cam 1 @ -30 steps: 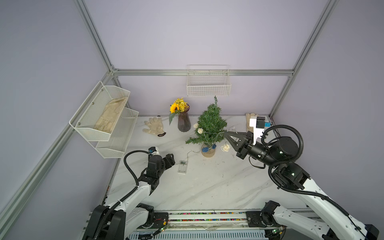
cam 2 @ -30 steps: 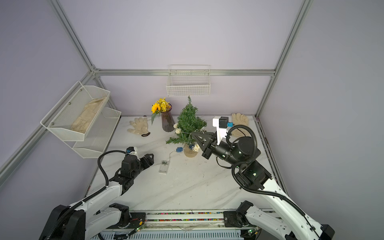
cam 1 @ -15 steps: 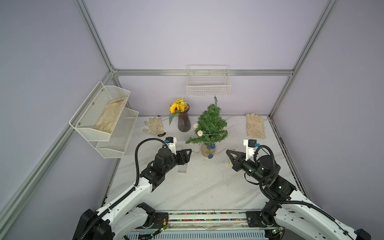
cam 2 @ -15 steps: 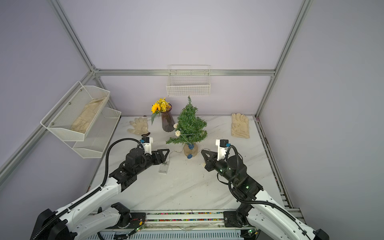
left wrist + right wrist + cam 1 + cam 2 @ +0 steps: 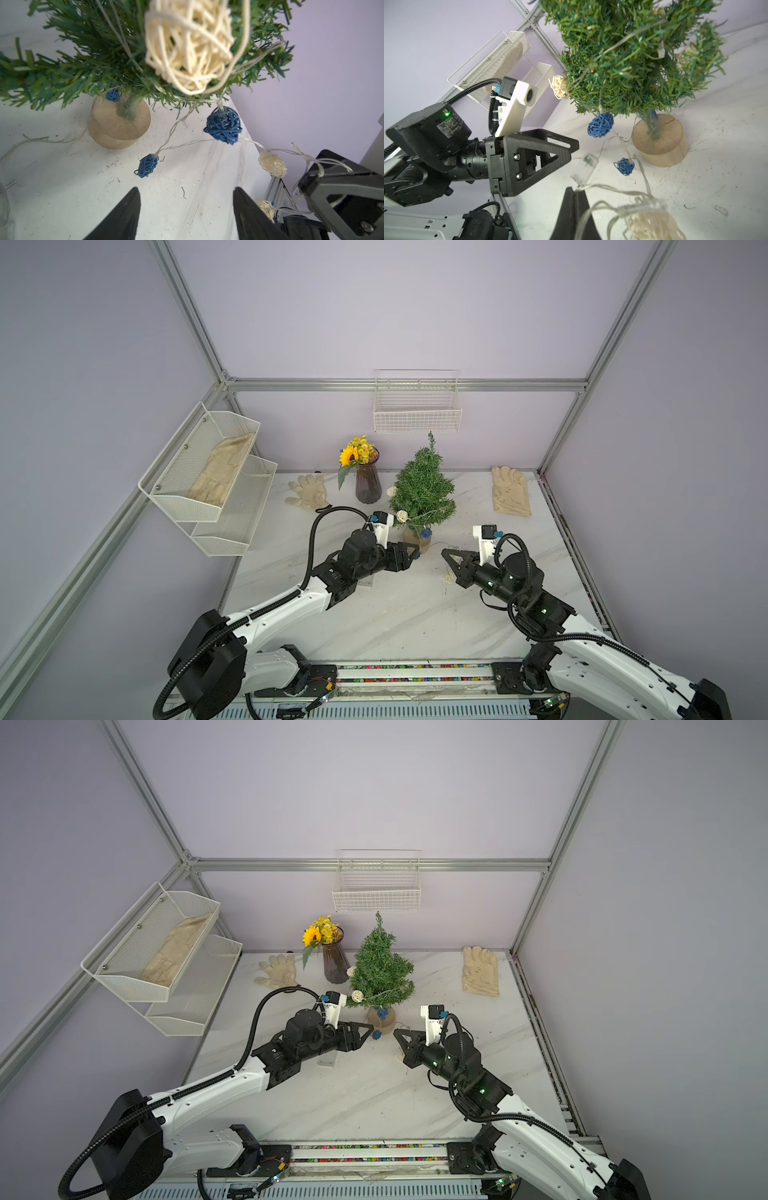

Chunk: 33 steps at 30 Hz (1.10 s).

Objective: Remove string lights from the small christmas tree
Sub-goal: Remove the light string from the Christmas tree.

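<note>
Right pincer (image 5: 574,189) is clamped on the wire of the string lights (image 5: 223,125), and my left pincer (image 5: 186,192) gapes wide and empty toward the blue balls (image 5: 148,165) beside the base (image 5: 120,126). I judge the left should close on the strand near the lowest branches and lift it clear without tipping anything. The small christmas tree (image 5: 422,489) stands upright at the far middle of the table (image 5: 395,614), tip pointing up, the strand trailing from its lower branches toward the near right.

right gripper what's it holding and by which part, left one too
The right gripper is shut on the string lights, pinching the thin wire, not a ball. The left gripper is open and holds nothing.
</note>
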Motion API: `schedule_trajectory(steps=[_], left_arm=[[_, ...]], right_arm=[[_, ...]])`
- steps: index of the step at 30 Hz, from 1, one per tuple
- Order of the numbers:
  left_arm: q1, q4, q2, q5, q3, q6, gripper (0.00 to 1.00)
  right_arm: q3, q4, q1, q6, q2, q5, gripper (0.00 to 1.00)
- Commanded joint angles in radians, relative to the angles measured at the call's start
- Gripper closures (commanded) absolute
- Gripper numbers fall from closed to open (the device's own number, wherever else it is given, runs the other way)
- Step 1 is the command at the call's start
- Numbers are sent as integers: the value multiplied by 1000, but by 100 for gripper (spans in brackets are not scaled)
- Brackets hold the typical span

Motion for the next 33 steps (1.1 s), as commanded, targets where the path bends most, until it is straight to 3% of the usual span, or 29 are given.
schedule_trajectory(steps=[1,7,16,27,33], left_arm=[[0,92,-5,-23,103,15,30],[-4,163,67,-14,83,35,32],[-28,687,156,-120,-129,171,47],[-29,864,279,-206,-235,240,48],[-28,1039,384,-159,-259,293,49]], right_arm=[[-22,62,5,22,8,1,100],[-21,89,6,24,28,1,100],[-11,78,5,18,29,4,100],[-13,76,5,13,32,9,100],[-3,92,5,13,68,1,100]])
